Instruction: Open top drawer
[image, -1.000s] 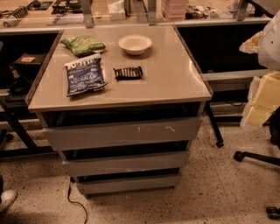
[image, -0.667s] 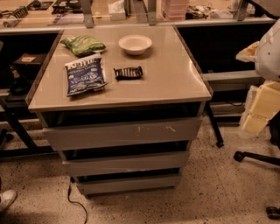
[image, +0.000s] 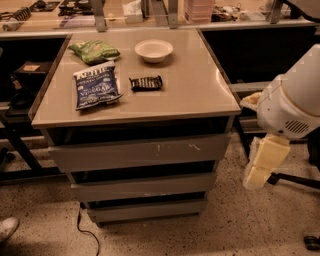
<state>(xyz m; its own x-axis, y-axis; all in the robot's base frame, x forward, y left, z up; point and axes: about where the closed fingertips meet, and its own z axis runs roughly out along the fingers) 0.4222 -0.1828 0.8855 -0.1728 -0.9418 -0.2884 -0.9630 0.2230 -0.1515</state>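
Observation:
The top drawer (image: 125, 154) is the widest of three grey handleless fronts under the tabletop, with small white scratches right of centre. It sits closed, with a dark gap above it. The two narrower fronts (image: 142, 186) lie below it. My gripper (image: 261, 164) hangs at the right of the cabinet, higher than the drawers and apart from them, below the white arm housing (image: 295, 102).
On the tabletop (image: 200, 85) lie a blue chip bag (image: 96, 87), a green bag (image: 94, 51), a white bowl (image: 153, 50) and a dark snack bar (image: 146, 83). A cable (image: 87, 230) runs on the speckled floor. Chair legs (image: 295, 180) stand at the right.
My arm has come further into view from the right, moving left and closer to the cabinet. The drawers and tabletop items have not moved.

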